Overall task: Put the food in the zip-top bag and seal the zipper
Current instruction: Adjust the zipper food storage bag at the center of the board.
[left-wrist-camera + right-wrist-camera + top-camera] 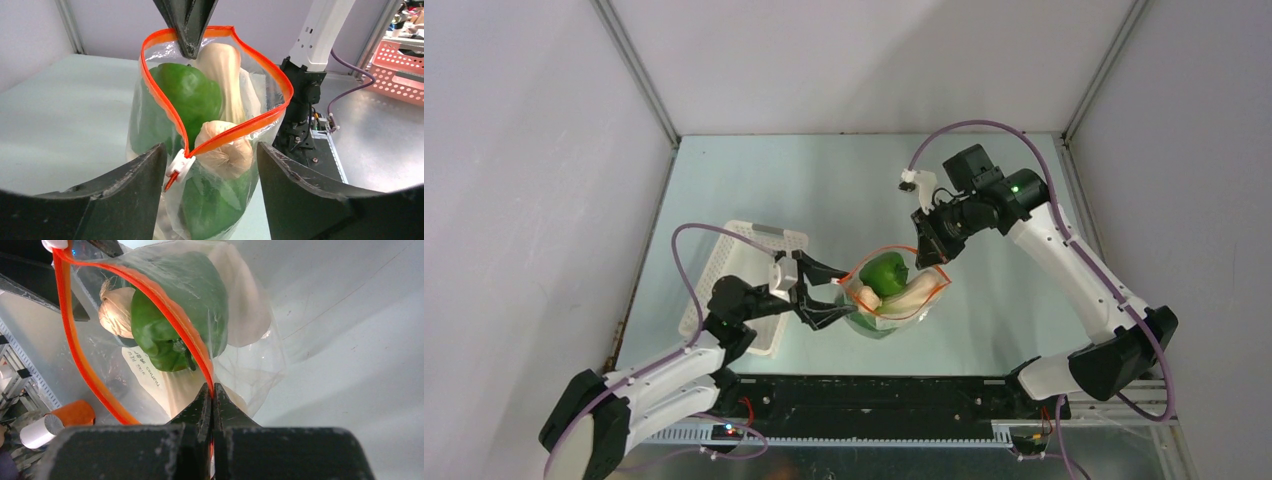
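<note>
1. The left arm (664, 375) and right arm (1074, 275) share white link shells and bulky black joint housings.
2. A thin purple cable (984, 123) loops along each arm.
3. A small green light (1016, 186) glows on the right arm's black wrist.
4. The left gripper (210, 150) has broad matte-black fingers (125, 200) with scuffed edges.

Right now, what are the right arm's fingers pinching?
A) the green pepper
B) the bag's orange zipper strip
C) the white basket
B: the right wrist view shows the right fingers shut tight on the orange zipper strip at one end of the clear zip-top bag's mouth.
</note>
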Robot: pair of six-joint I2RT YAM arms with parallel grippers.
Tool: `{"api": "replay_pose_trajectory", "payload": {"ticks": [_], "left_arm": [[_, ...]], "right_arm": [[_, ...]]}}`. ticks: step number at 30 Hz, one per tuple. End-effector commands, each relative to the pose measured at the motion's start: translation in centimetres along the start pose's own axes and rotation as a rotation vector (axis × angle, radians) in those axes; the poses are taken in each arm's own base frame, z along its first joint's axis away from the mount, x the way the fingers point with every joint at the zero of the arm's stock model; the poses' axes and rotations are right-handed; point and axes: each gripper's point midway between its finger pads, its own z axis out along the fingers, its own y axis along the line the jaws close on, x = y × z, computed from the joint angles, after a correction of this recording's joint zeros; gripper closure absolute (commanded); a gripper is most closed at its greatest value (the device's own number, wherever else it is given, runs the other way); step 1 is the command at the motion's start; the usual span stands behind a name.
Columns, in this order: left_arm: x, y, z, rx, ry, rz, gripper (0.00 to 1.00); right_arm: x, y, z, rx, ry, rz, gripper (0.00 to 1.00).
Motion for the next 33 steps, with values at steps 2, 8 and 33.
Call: {"api": "replay_pose_trajectory", "payload": {"ticks": [2, 8, 33], "left_arm": [[-0.9, -0.6, 0.3, 0.055, -0.027, 0.010, 0.31], [0.4, -0.3, 0.3, 0.041, -0.001, -0.046, 0.34], [1.2, -1.2, -0.3, 0.064, -0.036, -0.086, 0.69]], "right_arm": [[0.0, 0.7, -0.8, -0.010, -0.021, -0.037, 1.00], [0.0, 0.8, -1.1, -0.002, -0.034, -0.042, 1.00], [-0.2, 1.0, -1.6, 0.005, -0.056, -0.037, 1.00]]}}
